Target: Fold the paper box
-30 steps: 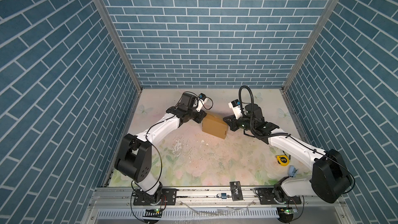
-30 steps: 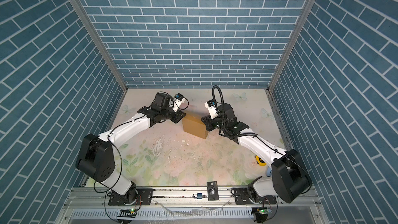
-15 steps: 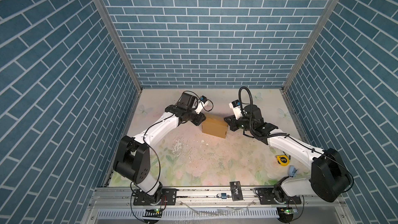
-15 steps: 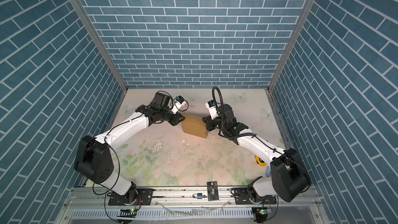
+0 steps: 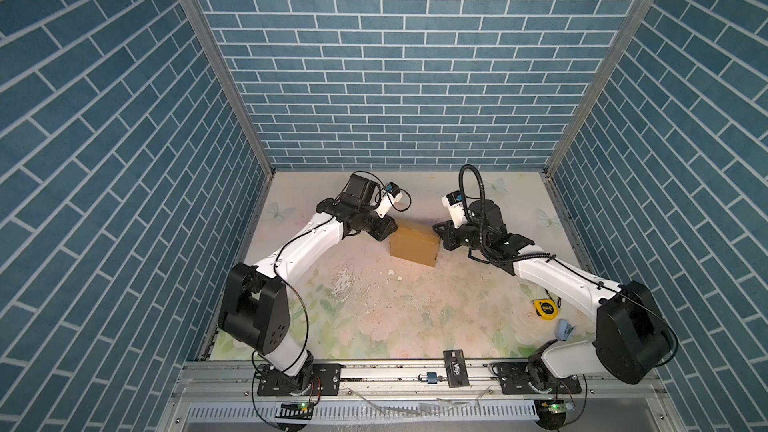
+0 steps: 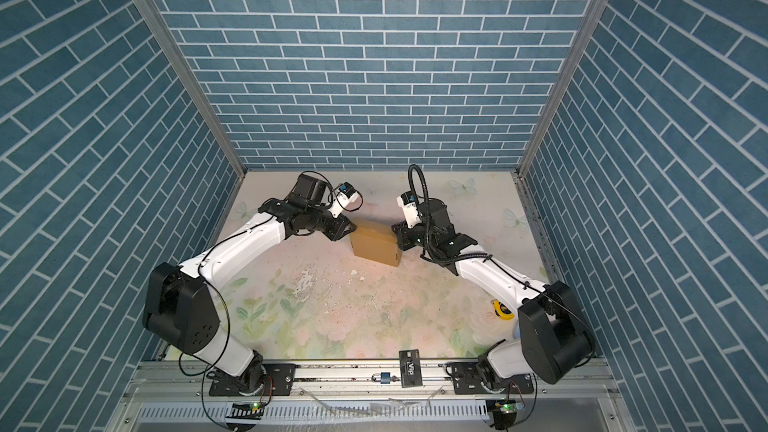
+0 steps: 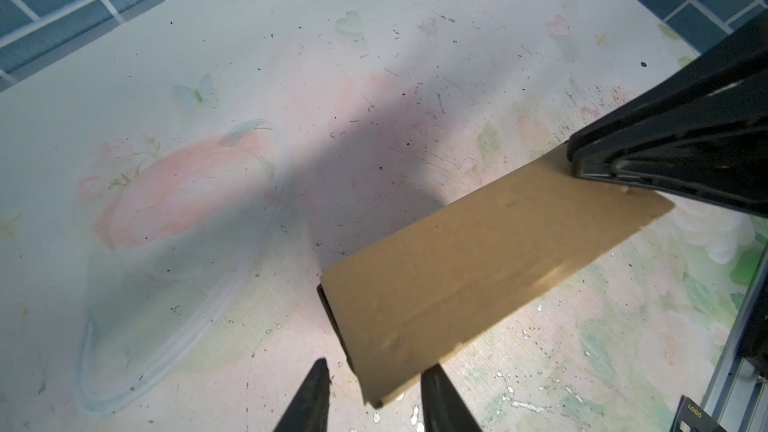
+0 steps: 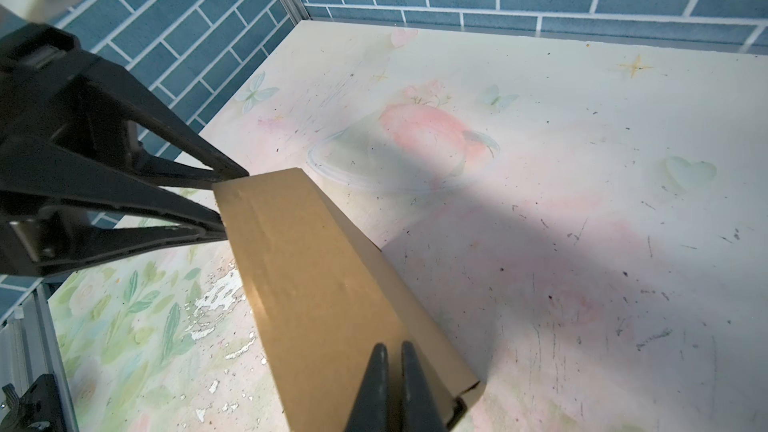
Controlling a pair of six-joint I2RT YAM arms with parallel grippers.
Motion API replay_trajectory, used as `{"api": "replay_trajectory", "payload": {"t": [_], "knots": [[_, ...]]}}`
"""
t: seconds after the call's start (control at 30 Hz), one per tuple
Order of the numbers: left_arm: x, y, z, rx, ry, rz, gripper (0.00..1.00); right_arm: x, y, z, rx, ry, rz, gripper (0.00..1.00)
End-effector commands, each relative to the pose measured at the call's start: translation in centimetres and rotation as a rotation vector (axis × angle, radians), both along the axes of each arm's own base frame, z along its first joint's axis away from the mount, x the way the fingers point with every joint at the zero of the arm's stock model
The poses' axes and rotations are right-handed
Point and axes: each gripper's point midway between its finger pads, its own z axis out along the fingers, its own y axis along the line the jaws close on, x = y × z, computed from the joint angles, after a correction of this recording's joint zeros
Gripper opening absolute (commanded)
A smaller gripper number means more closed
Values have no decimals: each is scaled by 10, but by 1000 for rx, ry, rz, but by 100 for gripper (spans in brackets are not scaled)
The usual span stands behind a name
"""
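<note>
On the near rail: black card [image 5: 456, 367] & padlock [image 5: 428, 377]. Near-right on the floral table [image 5: 374, 317], a yellow tape measure [image 5: 545, 308]. Past mid-table, approx. centre, lies the paper box [image 5: 413, 245], folded shut. At its left end the left gripper [image 7: 374, 365] has jaws apart with a box corner between the tips; can't tell if it grips. At the right end the right gripper [image 8: 392, 351] has fingers together, tips over the box top.

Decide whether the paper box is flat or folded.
Folded: the paper box stands as a block, top and side faces meeting at creases, no flaps spread. Ends: cannot tell.
</note>
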Motion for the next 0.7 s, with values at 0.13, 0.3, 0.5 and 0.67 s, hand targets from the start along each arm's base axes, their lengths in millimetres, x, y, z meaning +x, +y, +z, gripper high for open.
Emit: {"api": "replay_trajectory", "payload": {"t": [0.13,0.3,0.5,0.67], "knots": [[-8,0,22,-25,7,-24,38,4,0,5,-62,-8,30,11],[-13,-3,44,-58,4,-66,35,4,2,-1,-57,5,38,11],[-4,-13,50,-114,25,-49,15,6,2,-2,-59,5,34,11],[10,-18,39,-122,44,-12,0,7,1,4,-57,-10,26,11]]}}
